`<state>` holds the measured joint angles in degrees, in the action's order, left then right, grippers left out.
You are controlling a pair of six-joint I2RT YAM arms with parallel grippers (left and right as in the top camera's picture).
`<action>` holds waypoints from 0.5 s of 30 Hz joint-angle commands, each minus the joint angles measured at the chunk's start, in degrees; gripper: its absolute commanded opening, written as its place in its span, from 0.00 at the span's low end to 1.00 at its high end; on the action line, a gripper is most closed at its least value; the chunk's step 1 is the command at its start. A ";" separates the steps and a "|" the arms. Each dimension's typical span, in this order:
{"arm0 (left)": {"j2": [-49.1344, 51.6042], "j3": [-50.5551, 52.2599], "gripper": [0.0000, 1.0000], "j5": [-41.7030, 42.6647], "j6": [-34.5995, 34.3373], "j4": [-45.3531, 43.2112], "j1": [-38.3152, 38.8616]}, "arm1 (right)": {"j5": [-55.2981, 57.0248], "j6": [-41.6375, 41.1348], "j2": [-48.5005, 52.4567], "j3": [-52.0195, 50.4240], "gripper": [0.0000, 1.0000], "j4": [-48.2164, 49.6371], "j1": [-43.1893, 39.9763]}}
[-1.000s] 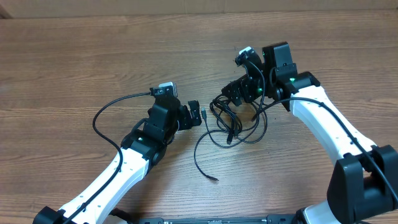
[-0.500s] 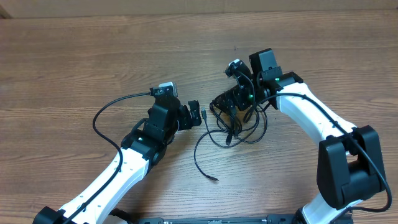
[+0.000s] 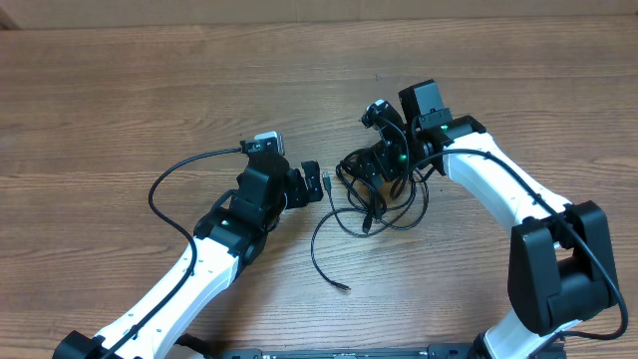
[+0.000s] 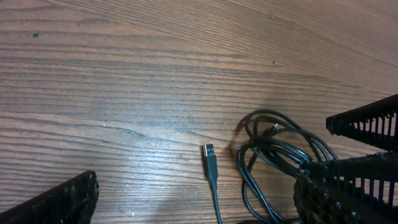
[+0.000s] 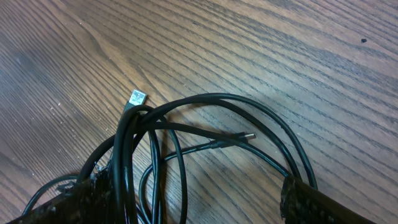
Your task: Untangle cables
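Mid-table between the arms: tangled cables (image 3: pixel 377 202) on the wood table (image 3: pixel 130 90).
Right gripper (image 3: pixel 371 165) has its jaws spread wide, straddling the clump's top edge, nothing clamped. Left gripper (image 3: pixel 313 183) is fully released just beside the clump, with a loose USB plug (image 4: pixel 209 152) on the wood in front.

Wooden counter (image 3: pixel 120 100), brown grain running side to side. Thin black cables (image 3: pixel 384 204) lie on it right of centre, looped over each other in a loose clump. 1 strand (image 3: pixel 317 249) curves out of the clump toward the near edge and ends in a small plug (image 3: pixel 342 287). A flat USB plug (image 4: pixel 209 152) rests on the wood just left of the loops. A slim pin plug (image 5: pixel 247 137) lies inside 1 wide loop.
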<state>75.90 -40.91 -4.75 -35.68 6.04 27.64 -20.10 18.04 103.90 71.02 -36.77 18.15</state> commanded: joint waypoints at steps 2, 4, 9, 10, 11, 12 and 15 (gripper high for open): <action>0.33 -0.39 1.00 0.31 -0.35 -0.02 -0.24 | 0.11 0.52 -0.24 -0.59 0.87 0.13 0.28; 0.33 -0.39 1.00 0.31 -0.35 -0.02 -0.24 | 0.11 0.52 -0.24 -0.59 0.87 0.15 0.28; 0.33 -0.39 0.99 0.31 -0.35 -0.02 -0.24 | 0.11 0.52 -0.20 -0.59 0.87 0.31 0.28; 0.33 -0.39 0.99 0.31 -0.35 -0.02 -0.24 | 0.09 0.52 -0.20 -0.59 0.87 0.33 0.28; 0.33 -0.39 1.00 0.31 -0.35 -0.02 -0.24 | 0.09 0.50 -0.20 -0.59 0.87 0.39 0.31; 0.33 -0.39 0.99 0.31 -0.35 -0.02 -0.24 | 0.09 0.52 -0.20 -0.59 0.87 0.46 0.46; 0.33 -0.39 1.00 0.31 -0.35 -0.02 -0.24 | 0.09 0.52 -0.15 -0.59 0.87 0.70 1.09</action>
<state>75.90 -40.91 -4.75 -35.70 6.04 27.64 -20.12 18.06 103.90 71.02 -36.60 18.33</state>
